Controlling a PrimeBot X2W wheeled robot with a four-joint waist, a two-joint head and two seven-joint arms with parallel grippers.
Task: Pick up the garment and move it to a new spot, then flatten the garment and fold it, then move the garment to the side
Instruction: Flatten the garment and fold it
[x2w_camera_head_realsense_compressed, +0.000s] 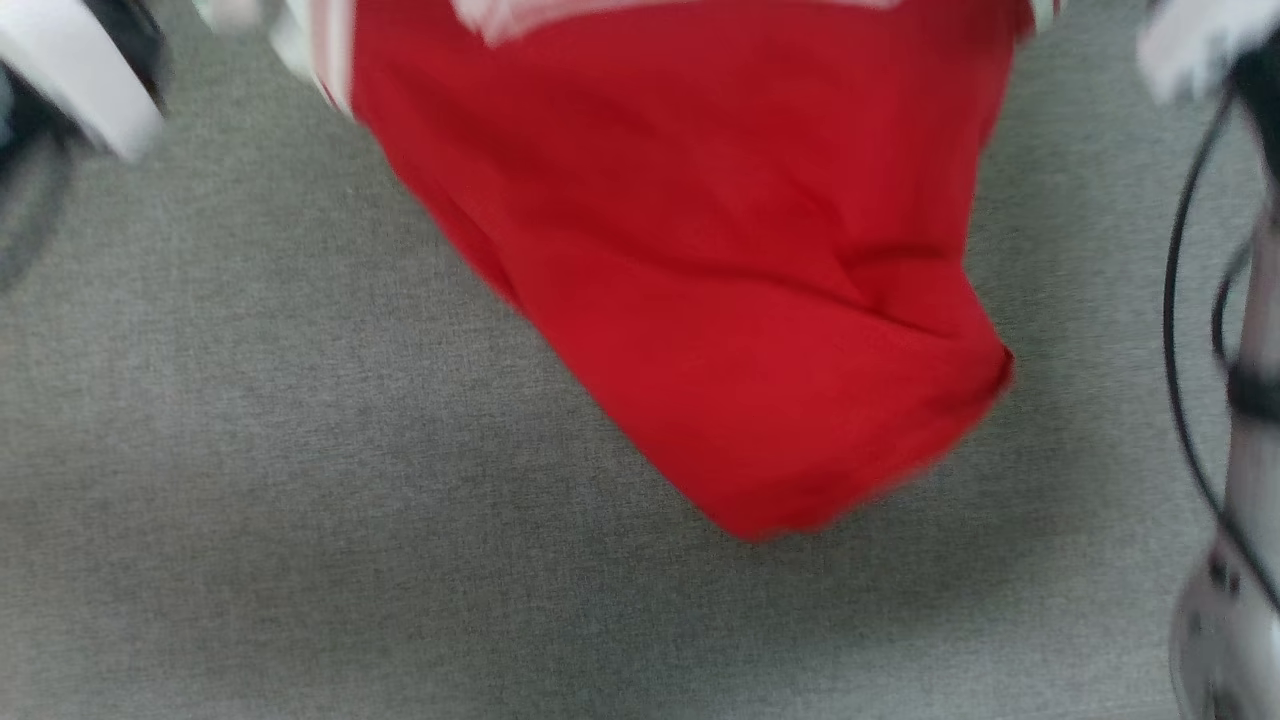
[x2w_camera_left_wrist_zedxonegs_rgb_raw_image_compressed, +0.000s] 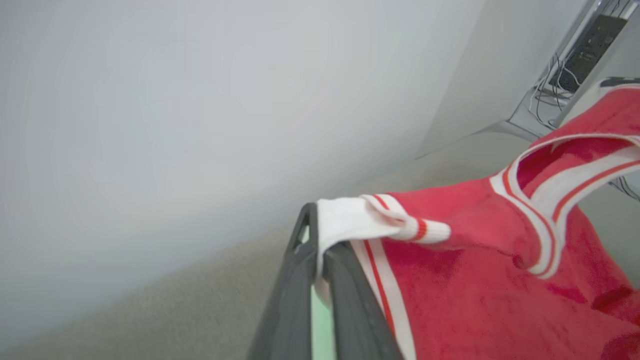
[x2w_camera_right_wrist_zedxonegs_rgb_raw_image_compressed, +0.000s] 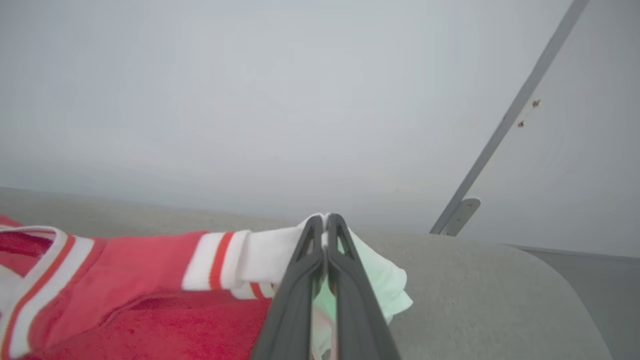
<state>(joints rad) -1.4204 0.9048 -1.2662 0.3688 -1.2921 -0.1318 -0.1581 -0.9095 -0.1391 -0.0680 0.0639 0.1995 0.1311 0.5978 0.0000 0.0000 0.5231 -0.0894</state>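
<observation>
Two claws are closed on the garment (x2w_camera_head_realsense_compressed: 700, 250), one on each white sleeve. In the left wrist view, the left claw (x2w_camera_left_wrist_zedxonegs_rgb_raw_image_compressed: 320, 235) is seen at bottom centre, its dark fingers (x2w_camera_left_wrist_zedxonegs_rgb_raw_image_compressed: 292, 290) pinched together on a white sleeve. The red body and striped V-neck are spread across the right half of that frame. In the right wrist view, the right claw (x2w_camera_right_wrist_zedxonegs_rgb_raw_image_compressed: 326, 222) is shut tight at bottom centre on the other white sleeve, with the red cloth lying toward the lower left. In the blurred head view, the garment is held up across the top centre and hangs to a rounded point at lower centre over the grey cloth surface (x2w_camera_head_realsense_compressed: 250, 500). A pale arm (x2w_camera_head_realsense_compressed: 80, 70) is seen at the upper left and a second pale arm (x2w_camera_head_realsense_compressed: 1250, 450) along the right edge.
</observation>
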